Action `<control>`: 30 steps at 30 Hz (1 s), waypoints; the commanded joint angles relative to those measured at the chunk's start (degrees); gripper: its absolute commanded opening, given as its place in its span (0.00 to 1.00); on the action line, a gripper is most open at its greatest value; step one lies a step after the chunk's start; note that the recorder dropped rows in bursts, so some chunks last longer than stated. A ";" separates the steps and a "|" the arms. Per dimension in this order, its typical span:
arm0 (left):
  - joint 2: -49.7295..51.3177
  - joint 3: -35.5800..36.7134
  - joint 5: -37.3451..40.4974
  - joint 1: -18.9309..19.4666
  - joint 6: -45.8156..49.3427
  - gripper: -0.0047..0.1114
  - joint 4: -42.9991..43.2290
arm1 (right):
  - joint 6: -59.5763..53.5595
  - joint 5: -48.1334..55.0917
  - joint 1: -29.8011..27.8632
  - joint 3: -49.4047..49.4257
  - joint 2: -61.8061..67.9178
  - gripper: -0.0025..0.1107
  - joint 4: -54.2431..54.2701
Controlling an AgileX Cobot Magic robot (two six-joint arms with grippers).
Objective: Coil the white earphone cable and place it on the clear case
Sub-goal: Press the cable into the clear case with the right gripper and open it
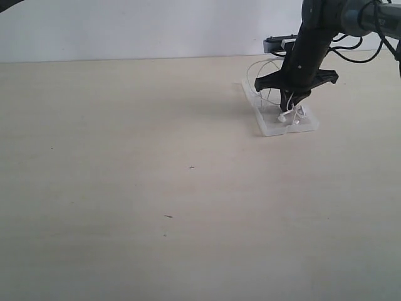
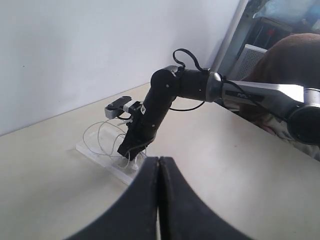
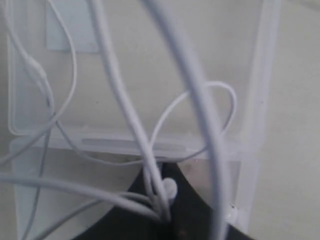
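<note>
From the exterior view, the clear case [image 1: 270, 127] lies flat on the pale counter [image 1: 156, 188] far back on the right, close to the white wall [image 1: 125, 25]. The right arm [image 1: 310, 44] reaches steeply down over it, and the right fingers [image 1: 294, 95] hang just above the case's near half. The white earphone cable [image 1: 258, 76] stands up in loose loops over the far half of the case, while its small white ends dangle under the fingers and touch the case top. The left fingers do not show in this view. From the left wrist view, the left fingers [image 2: 145, 200] are pressed tight together with only a thin seam between them and nothing held. Well beyond them the right arm [image 2: 150, 115] leans down onto the clear case [image 2: 92, 150], with the white earphone cable [image 2: 100, 131] arching in thin hoops beside it. From the right wrist view, the right fingers [image 3: 187, 212] are closed, pinching several strands of the white earphone cable [image 3: 125, 115] gathered into one bunch. From there the strands fan out in wide curves across the clear case [image 3: 260, 100], whose raised middle ridge runs just past the fingertips; the nearest strands are blurred.
</note>
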 commanded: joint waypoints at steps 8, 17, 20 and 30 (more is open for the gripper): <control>-0.32 0.31 0.73 0.06 0.20 0.04 -0.97 | 0.16 0.08 -0.19 -0.34 0.06 0.33 -0.07; -0.32 0.31 0.78 0.06 0.20 0.04 -0.97 | 0.16 -0.04 -0.19 -0.34 -1.26 0.53 1.03; -0.32 0.31 0.78 0.06 0.20 0.04 -0.97 | 0.16 -0.27 -0.19 -0.34 -2.05 0.57 0.91; -0.32 0.31 0.76 0.06 0.46 0.04 -0.97 | -0.40 0.10 -0.19 -0.34 -3.92 0.69 1.03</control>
